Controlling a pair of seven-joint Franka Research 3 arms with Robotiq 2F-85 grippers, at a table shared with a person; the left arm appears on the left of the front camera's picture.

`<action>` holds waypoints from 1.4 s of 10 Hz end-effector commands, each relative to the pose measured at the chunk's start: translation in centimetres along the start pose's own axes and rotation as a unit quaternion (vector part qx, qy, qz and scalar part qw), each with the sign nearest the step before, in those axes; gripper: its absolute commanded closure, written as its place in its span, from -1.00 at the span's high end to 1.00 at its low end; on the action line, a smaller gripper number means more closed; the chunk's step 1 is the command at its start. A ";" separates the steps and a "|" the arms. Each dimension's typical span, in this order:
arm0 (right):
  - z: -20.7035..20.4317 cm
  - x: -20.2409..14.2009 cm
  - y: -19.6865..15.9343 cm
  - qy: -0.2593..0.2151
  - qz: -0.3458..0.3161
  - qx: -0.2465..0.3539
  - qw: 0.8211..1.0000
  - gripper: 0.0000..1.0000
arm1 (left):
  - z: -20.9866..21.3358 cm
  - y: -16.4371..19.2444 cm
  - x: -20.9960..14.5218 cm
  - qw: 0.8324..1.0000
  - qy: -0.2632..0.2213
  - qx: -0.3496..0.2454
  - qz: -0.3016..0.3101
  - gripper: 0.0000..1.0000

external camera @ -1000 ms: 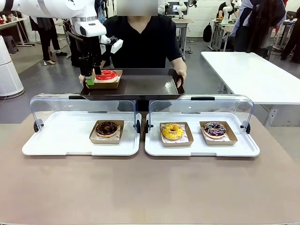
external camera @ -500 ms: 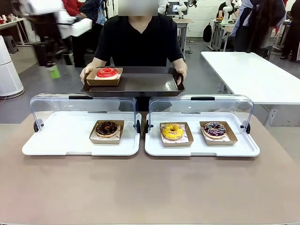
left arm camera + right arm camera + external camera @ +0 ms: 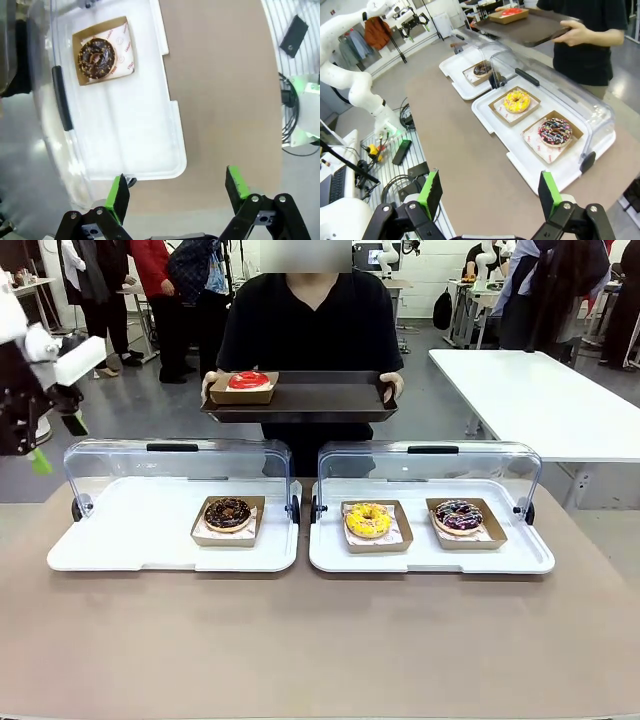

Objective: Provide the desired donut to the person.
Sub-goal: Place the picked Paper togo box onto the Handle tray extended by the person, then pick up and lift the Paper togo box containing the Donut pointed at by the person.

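Note:
The person (image 3: 310,320) stands at the far side holding a dark tray (image 3: 320,400) in both hands. On its left end lies a red-glazed donut (image 3: 248,381) in a cardboard boat, also visible as the red donut (image 3: 510,12) in the right wrist view. My left gripper (image 3: 55,445) hangs blurred at the far left edge, open and empty, well away from the tray. In its own view the left gripper (image 3: 177,192) stands open over the table's edge beside the left white tray. My right gripper (image 3: 487,192) is open and empty, high above the near table side.
Two white serving trays (image 3: 100,550) (image 3: 520,558) with raised clear lids sit mid-table. The left one holds a chocolate donut (image 3: 228,513); the right one holds a yellow donut (image 3: 368,520) and a dark sprinkled donut (image 3: 458,516). A white table (image 3: 540,400) stands at the right.
My left arm has swung away from the person's tray to the far left, leaving the red donut on it. The person has lifted the tray and drawn it closer.

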State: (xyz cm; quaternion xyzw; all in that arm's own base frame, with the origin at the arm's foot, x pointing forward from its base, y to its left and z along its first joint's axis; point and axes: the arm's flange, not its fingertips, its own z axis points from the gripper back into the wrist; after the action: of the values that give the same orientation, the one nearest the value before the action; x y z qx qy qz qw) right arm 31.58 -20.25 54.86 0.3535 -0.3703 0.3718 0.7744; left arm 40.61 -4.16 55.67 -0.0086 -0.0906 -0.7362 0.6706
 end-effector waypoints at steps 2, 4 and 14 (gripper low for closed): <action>0.1 0.2 -0.1 -0.014 0.008 0.003 1.000 1.00 | -0.7 -0.5 -1.4 1.000 -0.001 0.020 -0.004 1.00; 0.1 0.2 -0.1 -0.014 0.008 0.003 1.000 1.00 | -1.0 -0.2 -1.7 1.000 -0.005 0.006 0.004 1.00; 0.1 0.2 -0.1 -0.014 0.008 0.003 1.000 1.00 | 0.3 -0.5 -10.1 0.971 -0.216 0.069 0.071 1.00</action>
State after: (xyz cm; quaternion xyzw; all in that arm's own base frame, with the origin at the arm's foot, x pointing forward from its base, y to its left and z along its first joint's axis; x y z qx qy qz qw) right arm 31.56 -20.28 54.87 0.3533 -0.3705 0.3717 0.7744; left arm 41.17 3.59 54.99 -0.0842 -0.2128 -0.6789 0.6976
